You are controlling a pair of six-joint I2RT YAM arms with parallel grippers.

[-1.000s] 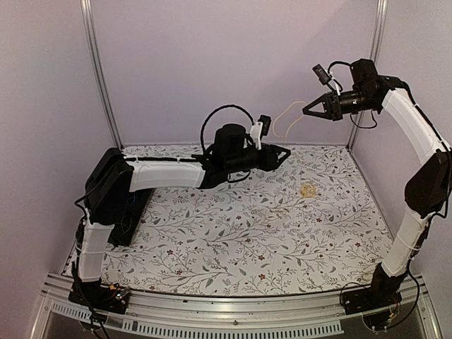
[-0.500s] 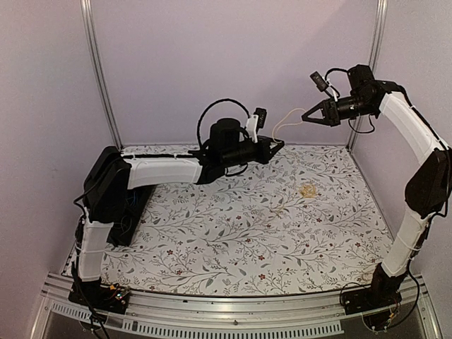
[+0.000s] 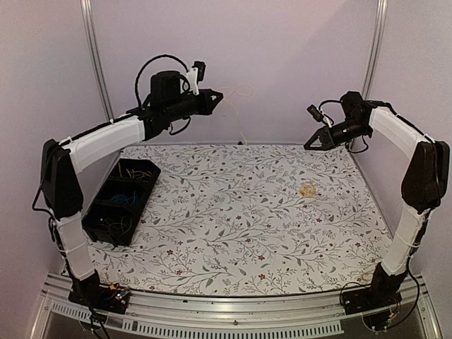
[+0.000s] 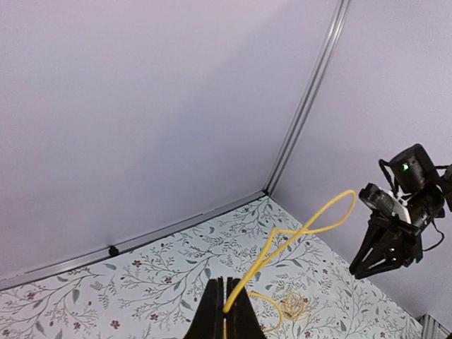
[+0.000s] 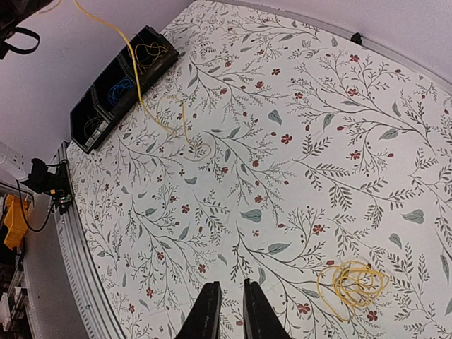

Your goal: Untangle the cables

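Observation:
My left gripper (image 3: pixel 217 101) is raised high at the back left and shut on a thin pale yellow cable (image 3: pixel 241 91). This cable loops out from the tips and hangs down toward the back of the table. In the left wrist view the fingers (image 4: pixel 212 318) pinch that yellow cable (image 4: pixel 250 271), which rises to a loop. A second yellow cable lies coiled (image 3: pixel 308 191) on the floral table, also seen in the right wrist view as a small coil (image 5: pixel 353 282). My right gripper (image 3: pixel 311 145) hovers at the back right, slightly open and empty (image 5: pixel 229 311).
A black divided bin (image 3: pixel 143 205) with blue and yellow wires inside stands at the table's left edge, and shows in the right wrist view too (image 5: pixel 106 106). Lilac walls with metal posts close the back and sides. A metal rail runs along the near edge.
The left arm has swung up and to the left, carrying the pale yellow cable. The right gripper has let go of that cable, opened a little and dropped lower.

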